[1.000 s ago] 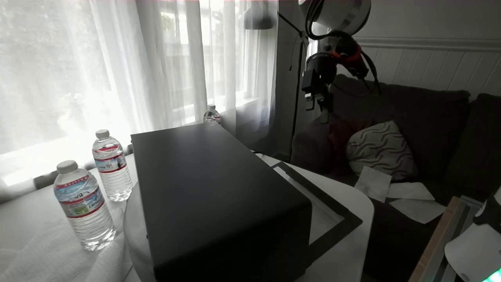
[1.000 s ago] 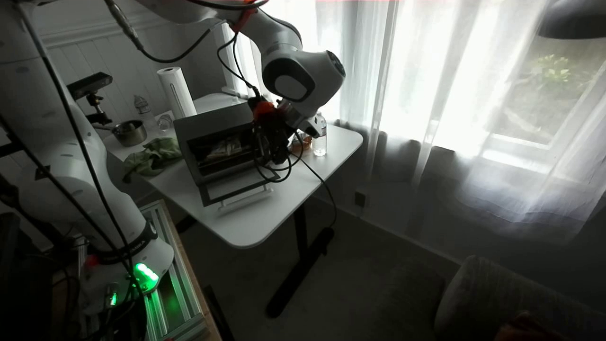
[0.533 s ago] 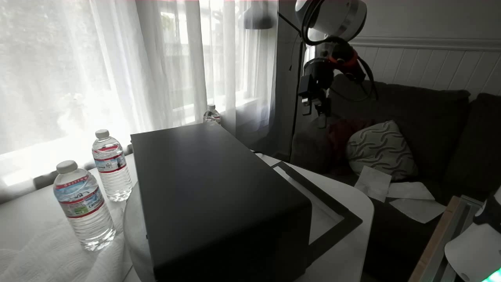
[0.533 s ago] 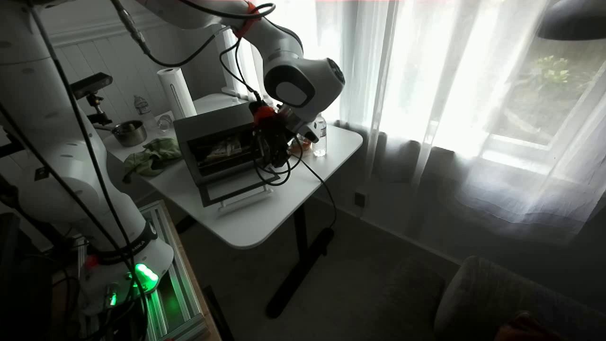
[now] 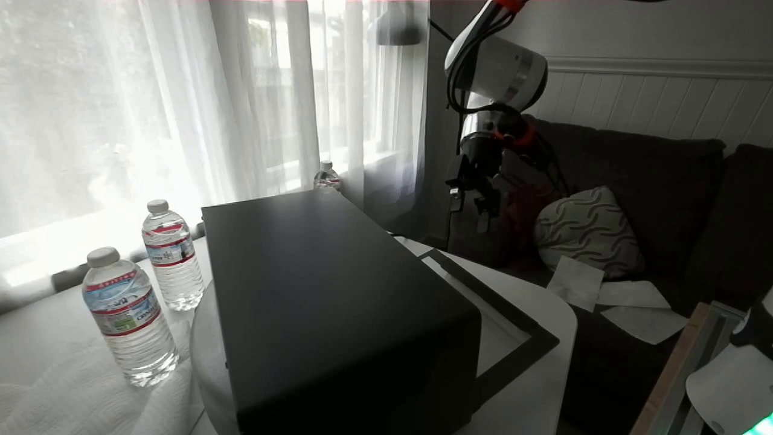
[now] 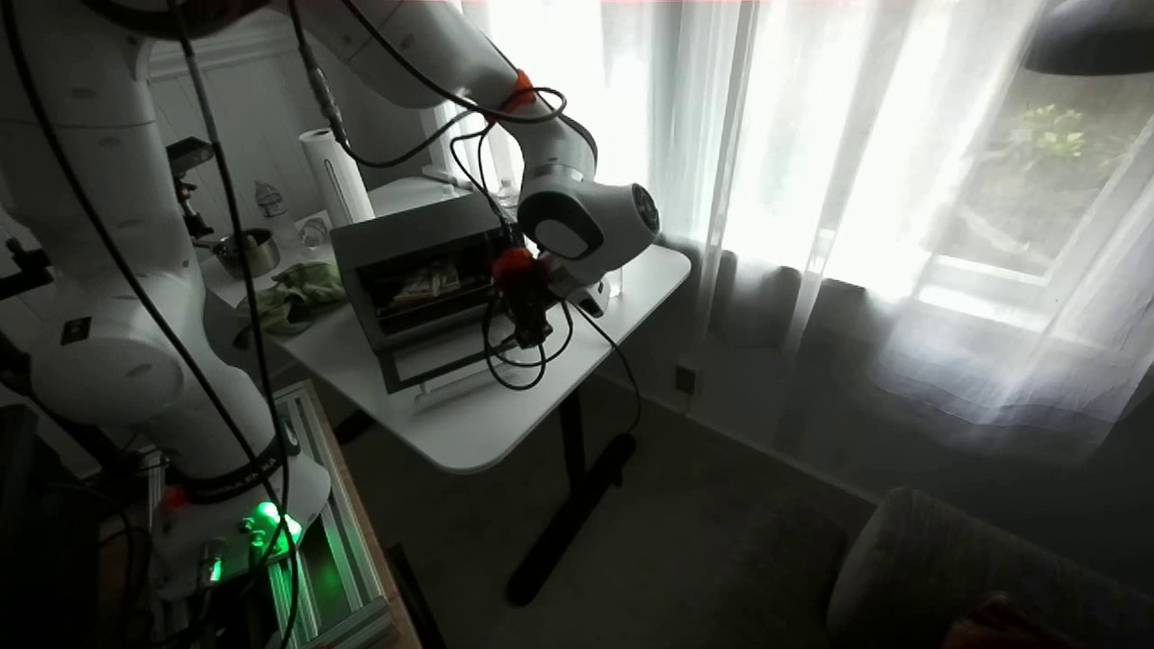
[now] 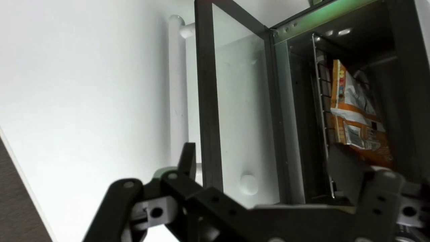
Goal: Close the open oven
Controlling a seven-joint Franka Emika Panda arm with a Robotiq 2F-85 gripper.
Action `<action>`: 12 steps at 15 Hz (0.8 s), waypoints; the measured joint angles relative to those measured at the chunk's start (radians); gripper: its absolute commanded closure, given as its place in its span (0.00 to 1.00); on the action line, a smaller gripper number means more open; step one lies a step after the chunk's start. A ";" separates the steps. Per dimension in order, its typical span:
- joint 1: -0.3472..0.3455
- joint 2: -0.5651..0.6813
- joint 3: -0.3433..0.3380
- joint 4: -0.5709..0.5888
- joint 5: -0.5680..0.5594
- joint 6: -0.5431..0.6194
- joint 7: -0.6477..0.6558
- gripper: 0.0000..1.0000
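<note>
The black oven (image 5: pixel 338 290) stands on the white table; it also shows in an exterior view (image 6: pixel 406 225). Its front door (image 7: pixel 209 101) is folded down, with a dark frame around clear glass. A white bar handle (image 7: pixel 178 87) runs along the door's outer edge. An orange and white bag (image 7: pixel 356 114) lies on the wire rack inside. My gripper (image 7: pixel 265 161) is open with nothing between its fingers. It hangs above the door's far end in an exterior view (image 5: pixel 470 211), and near the door's right end in an exterior view (image 6: pixel 532 335). I see no contact with the door.
Water bottles (image 5: pixel 130 317) (image 5: pixel 174 257) stand behind the oven, and another bottle (image 5: pixel 326 176) stands past its far end. A metal pot (image 6: pixel 251 252), a green cloth (image 6: pixel 297 293) and a paper towel roll (image 6: pixel 335 176) are beside the oven. The table edge (image 6: pixel 469 467) lies before the door.
My arm and gripper have moved down, most of it in the last half second. The gripper shifts slightly left in an exterior view. The oven and its door have not moved.
</note>
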 measured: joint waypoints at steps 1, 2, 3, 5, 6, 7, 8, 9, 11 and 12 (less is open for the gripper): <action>-0.009 0.021 0.006 0.002 0.021 0.011 -0.012 0.00; -0.019 0.039 0.012 0.006 0.040 0.019 -0.026 0.00; -0.027 0.056 0.018 0.009 0.060 0.026 -0.040 0.00; -0.040 0.087 0.030 0.019 0.101 0.044 -0.069 0.00; -0.046 0.101 0.035 0.026 0.124 0.050 -0.083 0.00; -0.052 0.113 0.040 0.032 0.147 0.055 -0.099 0.00; -0.058 0.125 0.044 0.039 0.171 0.059 -0.115 0.00; -0.064 0.136 0.046 0.047 0.194 0.060 -0.131 0.00; -0.072 0.157 0.048 0.060 0.230 0.061 -0.161 0.00; -0.074 0.169 0.048 0.067 0.248 0.061 -0.176 0.00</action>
